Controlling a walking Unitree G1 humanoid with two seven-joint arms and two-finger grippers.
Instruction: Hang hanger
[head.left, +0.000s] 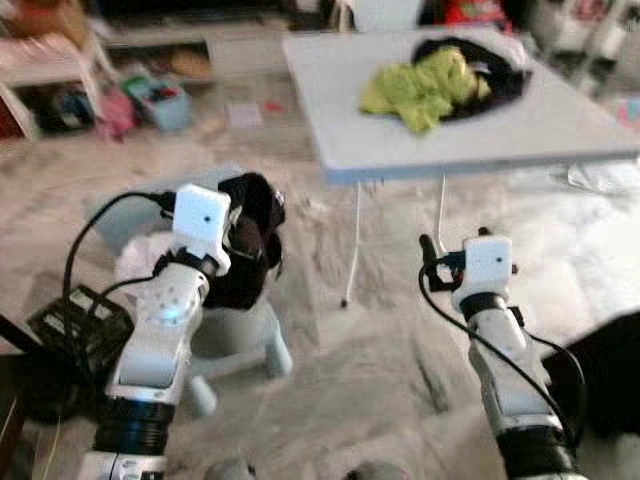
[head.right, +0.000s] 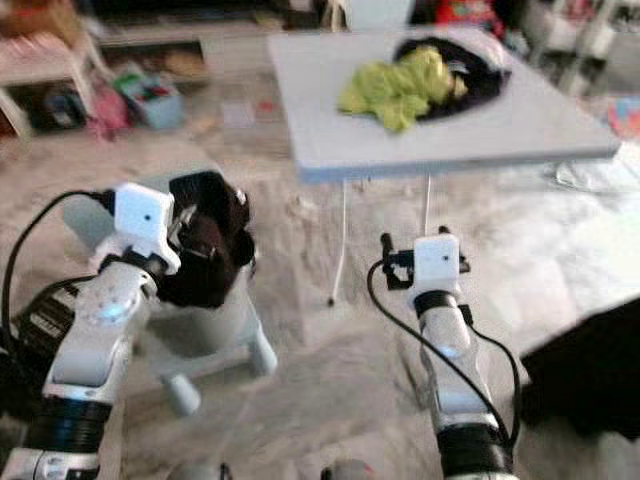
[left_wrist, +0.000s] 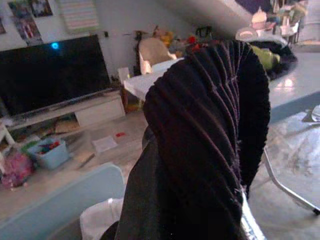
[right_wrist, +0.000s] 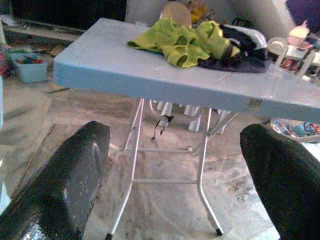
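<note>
Left eye view has my left gripper (head.left: 245, 225) raised in front of me at the left, clenched on a black garment (head.left: 250, 240) that bunches around the fingers and hangs down over a pale blue child's chair (head.left: 240, 340). Through the left wrist view the same dark ribbed cloth (left_wrist: 210, 140) covers the fingers entirely, so I cannot make out a hanger inside it; all I can say is that the cloth is in my grip. Behind it a dark television (left_wrist: 50, 75) sits on a low white stand, with a small blue bin of toys (left_wrist: 47, 150) on the floor near it.

My right gripper (right_wrist: 175, 170) is held out at the right, released, its two black fingers (right_wrist: 65, 175) spread wide apart with nothing between them. It faces a white folding table (right_wrist: 125, 70) on thin metal legs, well apart from the fingertips. On the tabletop lies a yellow-green garment (head.left: 425, 85), crumpled and touching a second black garment (head.left: 495, 65) just behind it.

A black cable runs along each of my silver arms. The floor (head.left: 380, 340) under both arms is pale and marbled. At the far right edge a dark shape (head.left: 610, 370) lies on the floor; I cannot tell what it is.
</note>
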